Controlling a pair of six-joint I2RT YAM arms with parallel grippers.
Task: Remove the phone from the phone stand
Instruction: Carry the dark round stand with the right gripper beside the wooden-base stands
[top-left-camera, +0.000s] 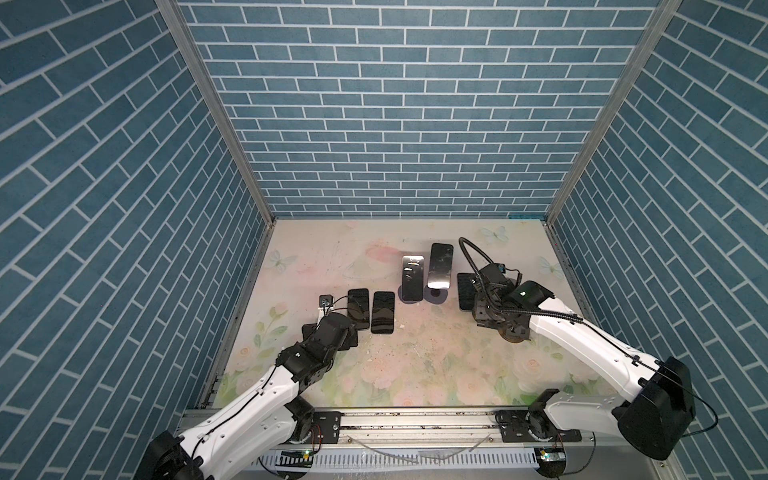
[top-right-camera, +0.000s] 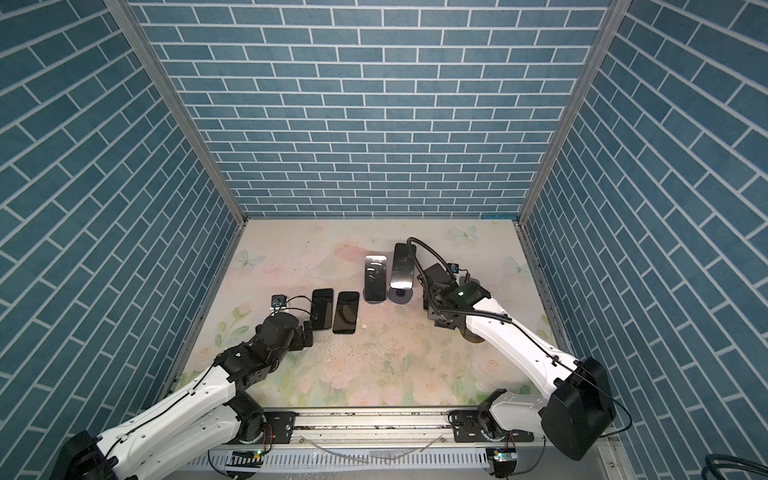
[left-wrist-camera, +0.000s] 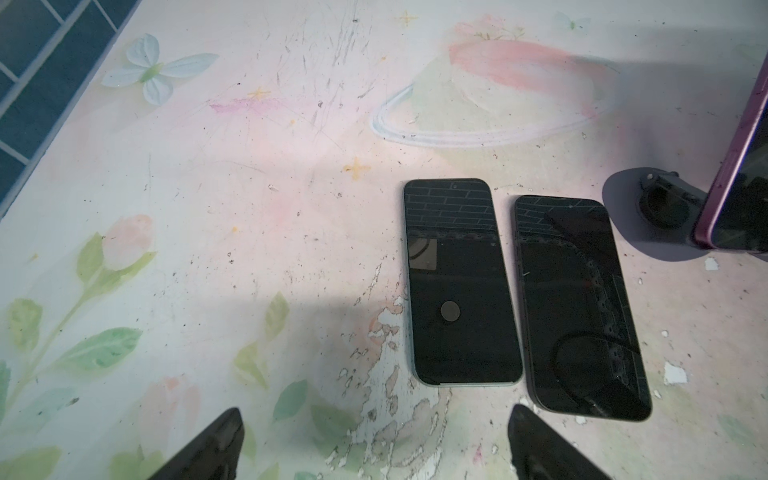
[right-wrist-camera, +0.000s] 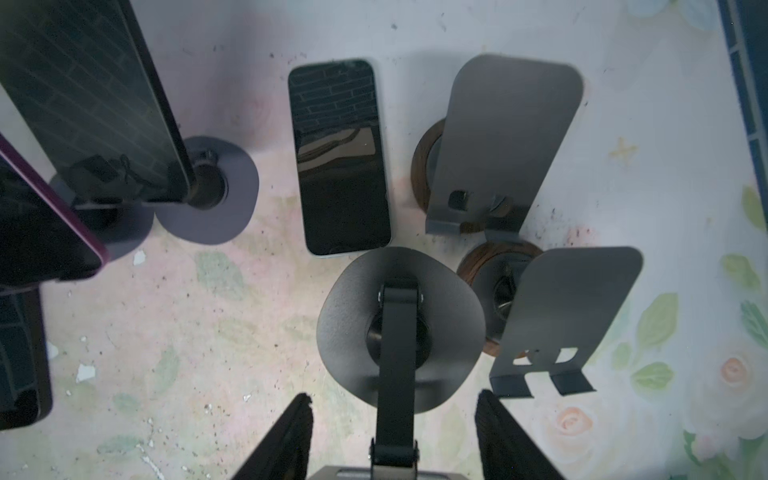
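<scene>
In the right wrist view my right gripper (right-wrist-camera: 394, 397) straddles a dark phone stand: its round base (right-wrist-camera: 353, 299) hangs above the table and its arm (right-wrist-camera: 397, 374) rises between my fingers (right-wrist-camera: 291, 436). At that view's bottom edge a grey slab, the stand's top plate (right-wrist-camera: 390, 473), lies between the fingers, which are shut on its sides. In both top views the right wrist (top-left-camera: 494, 299) hides this stand. My left gripper (left-wrist-camera: 374, 411) hovers open and empty over the table, near two phones lying flat.
Two more phones lean on stands (top-left-camera: 412, 276) (top-left-camera: 440, 266) mid-table. A phone (right-wrist-camera: 340, 158) lies flat just beyond the held stand, with two bare stands (right-wrist-camera: 507, 137) (right-wrist-camera: 569, 311) beside it. Two flat phones (top-left-camera: 358, 307) (top-left-camera: 382, 311) lie on the left. Blue brick walls enclose the table.
</scene>
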